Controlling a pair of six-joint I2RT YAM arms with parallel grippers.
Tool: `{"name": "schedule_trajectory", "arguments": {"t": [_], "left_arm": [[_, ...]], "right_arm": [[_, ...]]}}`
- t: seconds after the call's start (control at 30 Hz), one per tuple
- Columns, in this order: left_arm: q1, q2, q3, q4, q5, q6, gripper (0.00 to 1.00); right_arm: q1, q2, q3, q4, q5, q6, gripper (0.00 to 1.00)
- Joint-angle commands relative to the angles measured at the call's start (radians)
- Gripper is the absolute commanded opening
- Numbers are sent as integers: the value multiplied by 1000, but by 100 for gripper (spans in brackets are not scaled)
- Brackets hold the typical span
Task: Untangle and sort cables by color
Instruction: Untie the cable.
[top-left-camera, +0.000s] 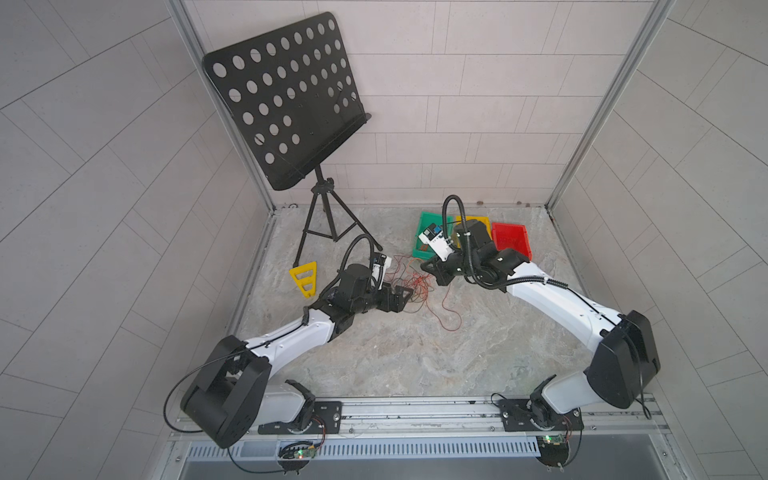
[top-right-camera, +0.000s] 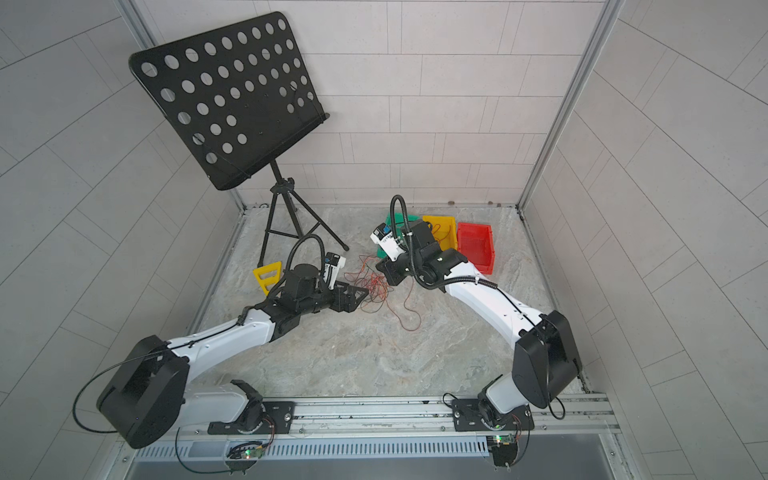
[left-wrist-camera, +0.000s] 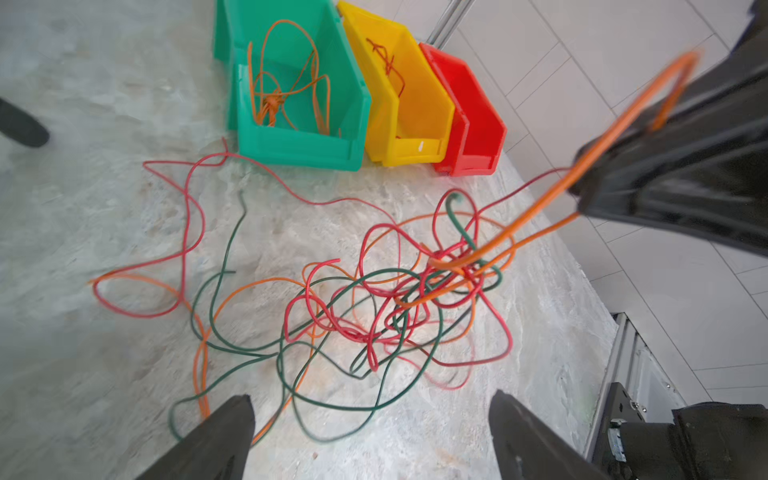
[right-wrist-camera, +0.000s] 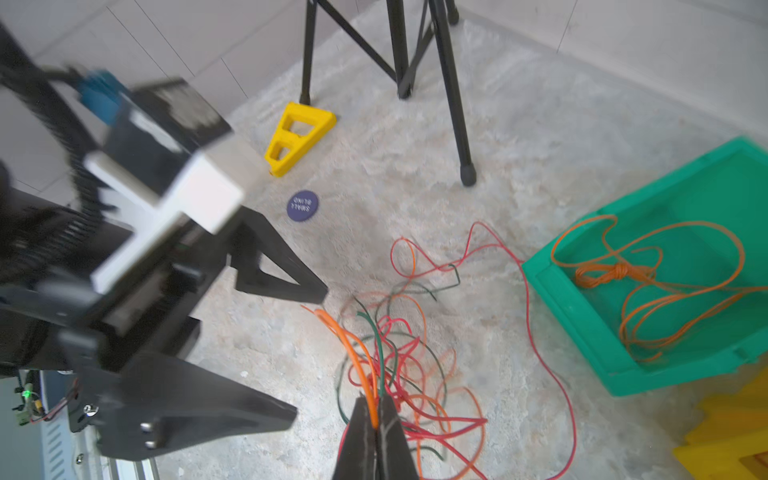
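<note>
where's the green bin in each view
Both top views: green bin at the back, partly behind the right arm.
Left wrist: the bin past the cable tangle, beside the yellow bin.
Right wrist: the bin beside the tangle, orange coil inside.
Shared landmark: the cable tangle.

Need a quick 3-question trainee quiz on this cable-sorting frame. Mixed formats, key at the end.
1. True or false: the left gripper is shut on a red cable.
2. Which bin holds the orange coil? A red bin; B green bin; C yellow bin.
3. Fill in the colour: the right gripper is shut on the ___ cable.
Key: 1 false, its jaws stand open; 2 B; 3 orange.
</note>
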Motion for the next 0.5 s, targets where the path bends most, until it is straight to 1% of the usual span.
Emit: {"name": "schedule_trajectory", "arguments": {"t": [0.0, 0.1, 0.23, 0.33, 0.4, 0.47], "left_arm": [[-23, 50, 37, 179, 3, -18, 95], [-31, 118, 44, 271, 0, -56, 89], [-30, 198, 42, 418, 41, -106, 72], [-30, 246, 29, 501, 49, -136, 54], [-30, 263, 4, 555, 41, -146, 39], [-30, 269, -13, 564, 33, -139, 25]], "right_arm": [[6, -26, 17, -6, -76, 46, 0], [5, -44, 28, 12, -138, 85, 0], [4, -75, 34, 42, -172, 136, 0], [-4, -101, 43, 56, -186, 161, 0], [-21, -121, 53, 48, -175, 167, 0], [-49, -140, 63, 45, -168, 174, 0]]}}
